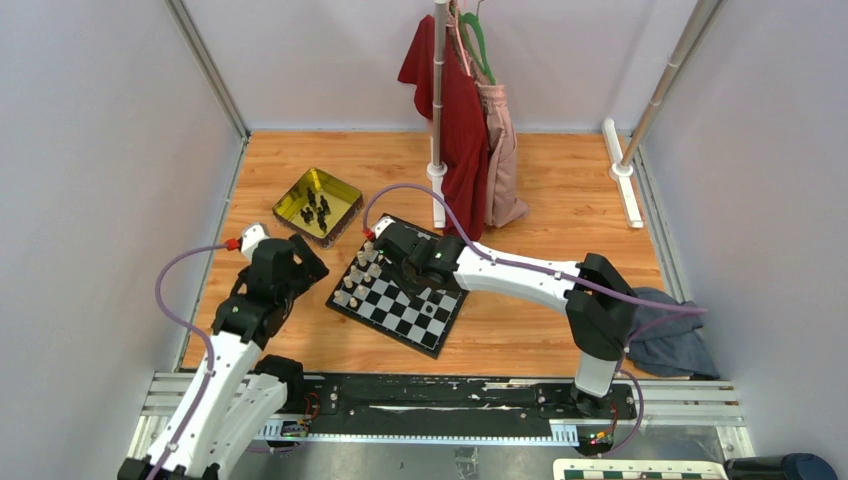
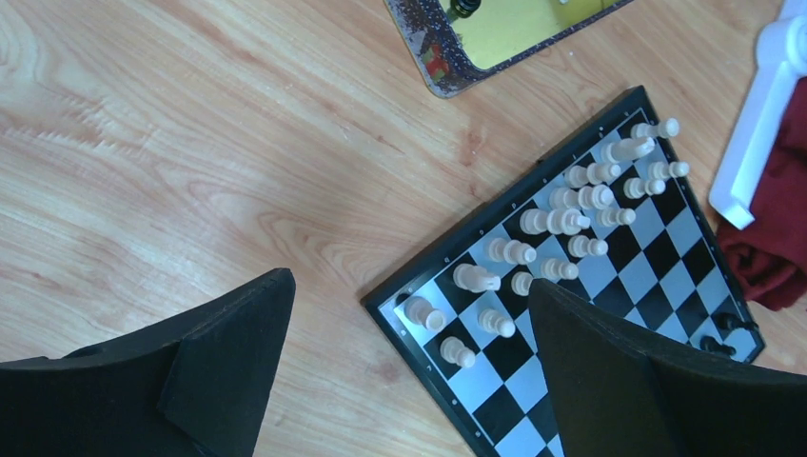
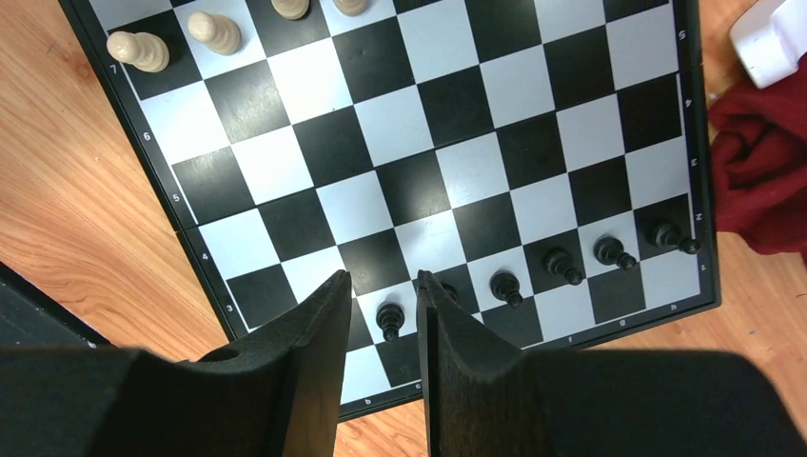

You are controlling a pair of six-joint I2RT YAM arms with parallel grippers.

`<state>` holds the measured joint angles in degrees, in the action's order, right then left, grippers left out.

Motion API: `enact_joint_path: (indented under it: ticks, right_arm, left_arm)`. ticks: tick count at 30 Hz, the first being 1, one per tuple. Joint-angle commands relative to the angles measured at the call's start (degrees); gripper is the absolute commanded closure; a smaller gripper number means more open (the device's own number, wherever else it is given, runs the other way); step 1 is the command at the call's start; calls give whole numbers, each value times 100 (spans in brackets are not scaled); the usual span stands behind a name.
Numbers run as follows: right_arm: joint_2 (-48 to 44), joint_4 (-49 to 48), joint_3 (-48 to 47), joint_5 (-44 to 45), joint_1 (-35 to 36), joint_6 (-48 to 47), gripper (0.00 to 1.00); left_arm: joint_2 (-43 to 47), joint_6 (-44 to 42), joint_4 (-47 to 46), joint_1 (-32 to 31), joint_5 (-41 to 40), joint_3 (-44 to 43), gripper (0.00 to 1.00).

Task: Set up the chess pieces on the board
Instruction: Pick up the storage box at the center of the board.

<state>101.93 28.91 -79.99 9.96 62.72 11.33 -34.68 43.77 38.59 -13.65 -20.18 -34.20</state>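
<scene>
Black fingers [image 3: 314,352] of the R gripper [image 3: 383,283] are seen partly open, w/ a narrow gap betw. them; nothing is gripped. One black pawn [image 3: 388,319] is framed in that gap, upright on its square, w/ a sliver of space on either side, so no contact can be made out. Just right of the fingers a 2nd piece is half hidden by the fingertip. Further out on that side, four more chess pieces [image 3: 561,265] are lined up along the same rank, next to the near edge of the board [image 3: 419,124]. Well ahead of the fingertips, cream pieces [image 3: 138,49] are stood at the far end. A red cloth [image 3: 761,171] is seen past the board's right edge.

The L gripper [image 2: 409,286] is spread fully wide and nothing is held. Betw. its fingers, well below, the wooden tabletop [image 2: 190,143] and one board corner w/ cream pieces are seen. Ahead of those fingertips a gold tin tray [image 2: 428,57] is set on the wood, apart from the board. In the top view, more black chess pieces are seen lying inside it.
</scene>
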Motion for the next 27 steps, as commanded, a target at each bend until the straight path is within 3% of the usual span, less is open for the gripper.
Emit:
enact_joint_path:
  ticks: [1, 10, 27]
  right_arm:
    - [-174, 231, -229, 125, -27, -250, 64]
    - [-269, 124, -231, -48, -259, -425, 64]
    - [-595, -218, 358, -332, -416, -412, 64]
  left_arm:
    - [-747, 281, -379, -24, -253, -469, 0]
    - [-2138, 701, -677, 30, -685, -1043, 0]
    - [-3296, 1856, -1025, 837, -714, -1143, 5]
